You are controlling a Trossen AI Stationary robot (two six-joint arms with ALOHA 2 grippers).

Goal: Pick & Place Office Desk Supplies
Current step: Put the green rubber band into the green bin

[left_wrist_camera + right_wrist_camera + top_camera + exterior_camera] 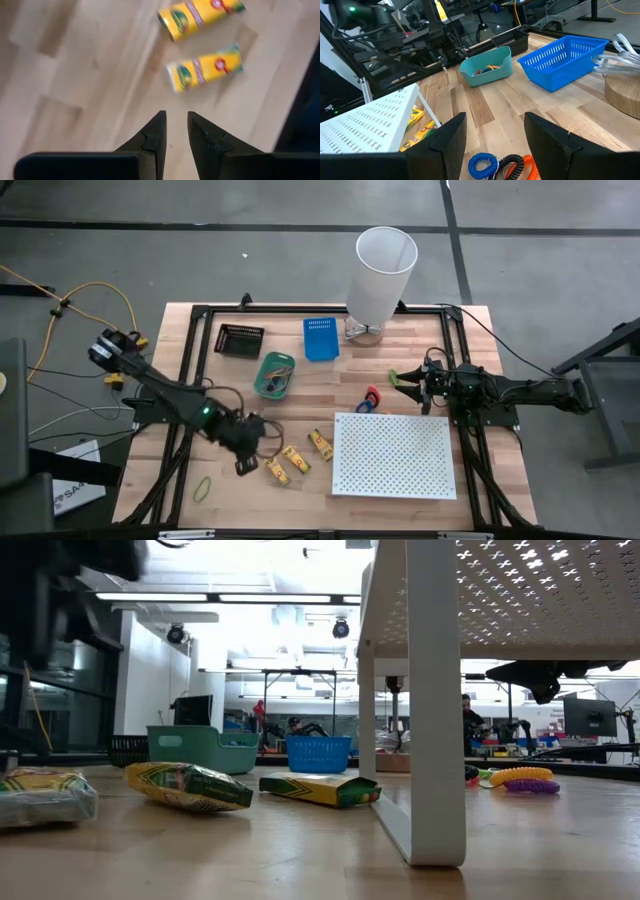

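Three yellow-and-red packs point(276, 471) point(295, 459) point(320, 444) lie flat on the wooden table, left of the white perforated board. Two of them show in the left wrist view point(205, 70) point(200, 14). My left gripper point(245, 458) point(176, 122) hovers just left of the packs, pointing down, open by a narrow gap and holding nothing. A yellow-green band loop point(203, 488) lies near the table's front-left. Small coiled loops point(370, 398) point(482, 164) lie right of centre. My right gripper point(405, 380) point(495, 130) waits open above the table, just right of them.
A teal bin point(275, 374) point(486, 67) holds some bands. A blue basket point(320, 338), a black tray point(240, 340) and the tall white tapered bin point(380, 275) stand along the far side. The white perforated board point(392, 455) stands on legs at front-right.
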